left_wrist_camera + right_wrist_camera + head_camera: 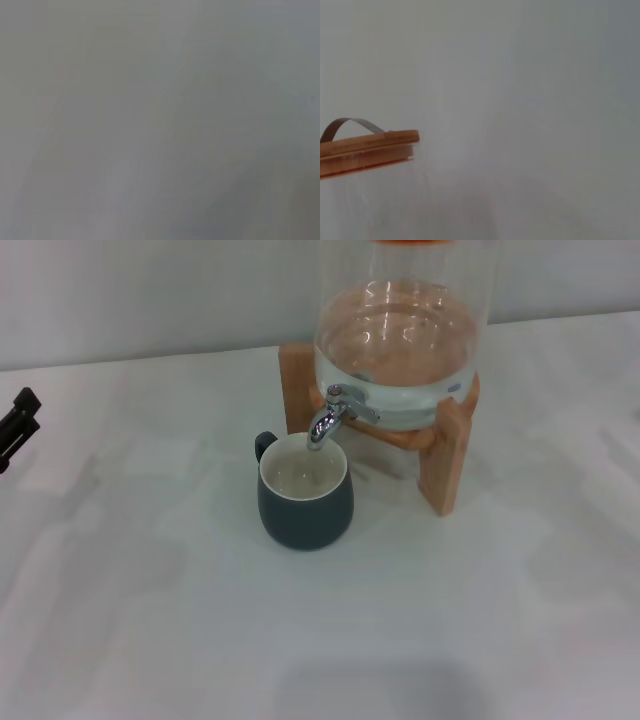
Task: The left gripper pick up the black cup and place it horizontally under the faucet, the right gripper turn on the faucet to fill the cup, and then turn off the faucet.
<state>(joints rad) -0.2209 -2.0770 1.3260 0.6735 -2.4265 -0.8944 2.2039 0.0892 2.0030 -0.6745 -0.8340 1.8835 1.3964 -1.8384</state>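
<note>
- The black cup (305, 505) is being seen standing upright on the white tabletop (150, 620), directly under the spout of the faucet (332, 415); its handle is pointing away toward the back-left.
- Liquid is showing inside the cup's cream interior; whether a stream is running from the spout cannot be told.
- The faucet is being carried at the front of a glass jar (400, 340), part-filled with water, resting on a wooden stand (450, 455).
- The left hand (15, 425) is being seen only as a black tip at the far left edge, well apart from the cup; open or closed cannot be told.
- The right hand is not being shown in any view.
- In the right wrist view, the jar's wooden lid (367, 150) with a metal strap handle (350, 124) is being seen.
- The left wrist view is being filled by blank grey.
</note>
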